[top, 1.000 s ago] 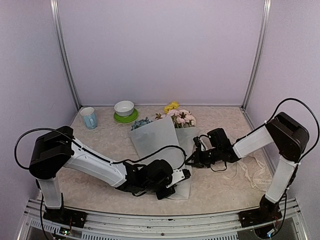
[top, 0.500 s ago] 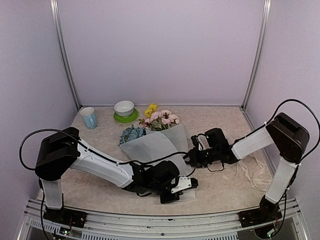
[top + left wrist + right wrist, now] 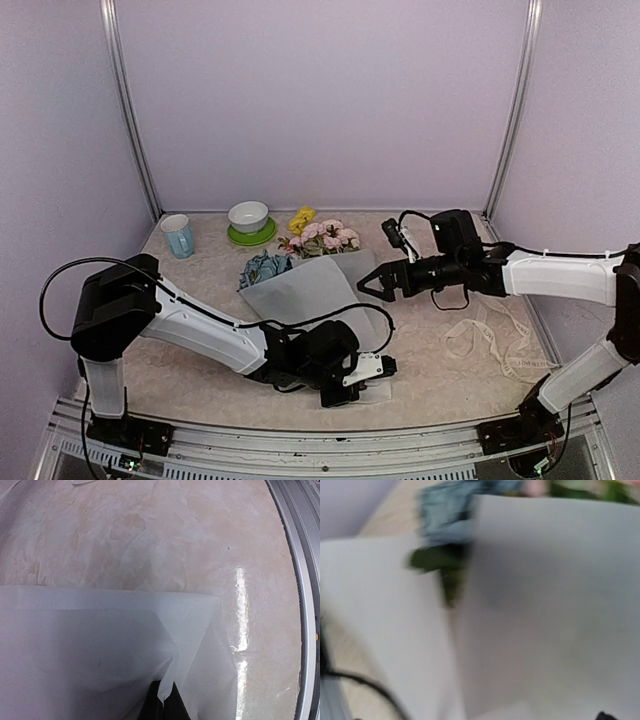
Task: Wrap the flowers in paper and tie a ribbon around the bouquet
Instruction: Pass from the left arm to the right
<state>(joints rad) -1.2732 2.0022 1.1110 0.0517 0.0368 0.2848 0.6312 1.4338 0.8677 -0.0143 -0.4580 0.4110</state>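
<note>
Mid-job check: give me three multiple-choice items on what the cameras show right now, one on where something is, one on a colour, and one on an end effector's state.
1. Where is the ribbon?
A. loose on the table, right of the bouquet
B. tied round the bouquet
C. inside the blue cup

2. What colour is the plate under the bowl?
A. red
B. green
C. black

3. How is the right end effector?
A. shut on the ribbon
B. shut on a flower stem
C. open, by the bouquet's right edge

Answers: 1 A, it lies in loose loops on the tabletop. 2 B, a green rim shows around the white bowl. 3 C, its fingers stand apart.
</note>
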